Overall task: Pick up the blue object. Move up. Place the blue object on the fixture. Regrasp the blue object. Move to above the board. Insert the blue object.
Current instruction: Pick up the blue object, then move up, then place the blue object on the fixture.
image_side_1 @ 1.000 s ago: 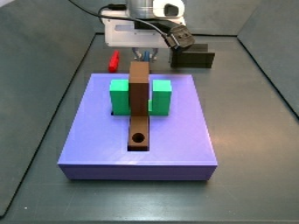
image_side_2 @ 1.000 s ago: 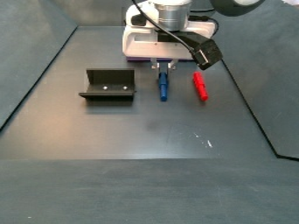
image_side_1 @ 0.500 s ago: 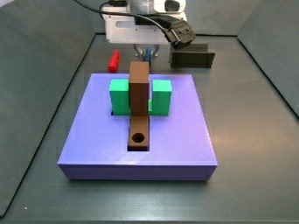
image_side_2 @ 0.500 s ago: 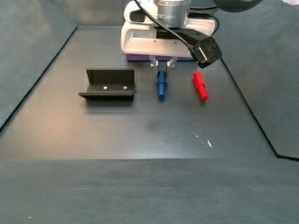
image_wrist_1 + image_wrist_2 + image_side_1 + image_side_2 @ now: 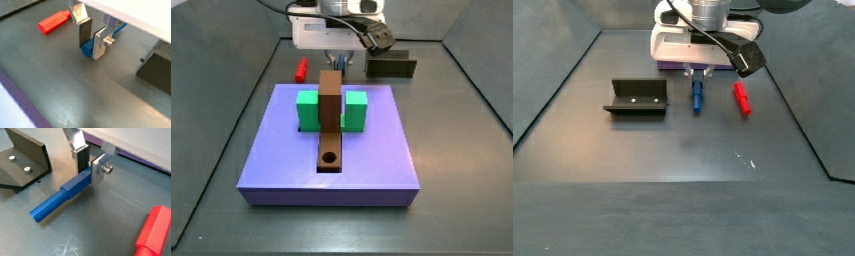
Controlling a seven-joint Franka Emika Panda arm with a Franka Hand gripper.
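Observation:
The blue object (image 5: 698,97) is a short blue peg held just above the dark floor. In a side view my gripper (image 5: 698,76) stands low over its far end. Both wrist views show the silver fingers (image 5: 100,170) pressed against the two sides of that end (image 5: 86,49), so the gripper (image 5: 89,174) is shut on it. The rest of the peg (image 5: 59,201) points out above the floor. The fixture (image 5: 636,97) is a dark bracket beside it, and also shows in a wrist view (image 5: 20,158). The brown board (image 5: 330,118) runs through a green block (image 5: 309,110) on the purple base.
A red peg (image 5: 742,98) lies parallel to the blue one, on the side away from the fixture; it also appears in both wrist views (image 5: 155,230) (image 5: 53,21). The purple base (image 5: 372,165) rises from the floor close behind the gripper (image 5: 334,64). Dark walls enclose the floor.
The gripper body has shifted very slightly. The blue object has moved slightly up with the gripper.

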